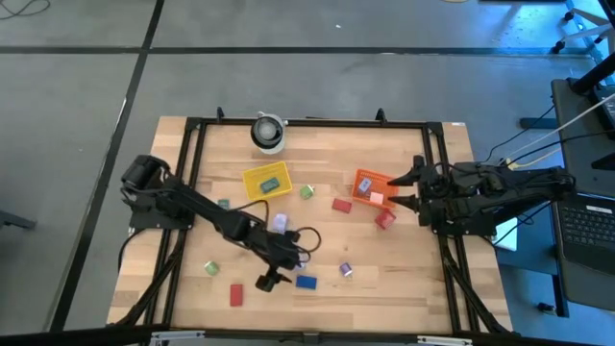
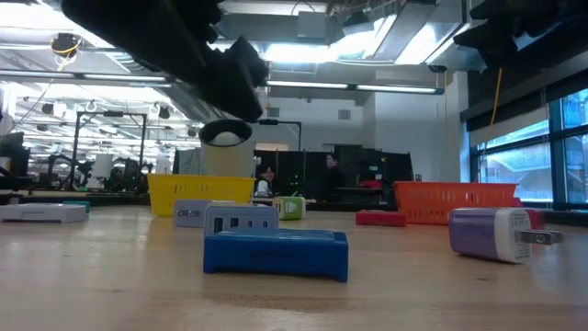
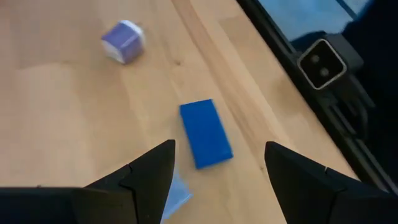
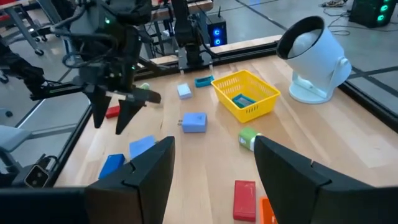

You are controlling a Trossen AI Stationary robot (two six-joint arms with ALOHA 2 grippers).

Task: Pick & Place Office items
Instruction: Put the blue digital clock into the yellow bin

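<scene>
Fingers (image 3: 149,177) of my left arm hang spread wide with nothing between them near the blue block (image 3: 206,132) lying flat on the wooden surface (image 3: 56,112), while my right fingers (image 4: 292,168) wait parted and empty beside the orange basket (image 1: 370,185).

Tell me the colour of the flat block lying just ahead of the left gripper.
Blue. The flat block shows best in the left wrist view, beyond the open left gripper.

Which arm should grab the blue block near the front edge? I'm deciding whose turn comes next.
Left, probably. The left gripper hangs open near the blue block. The right gripper waits far off beside the orange basket.
</scene>
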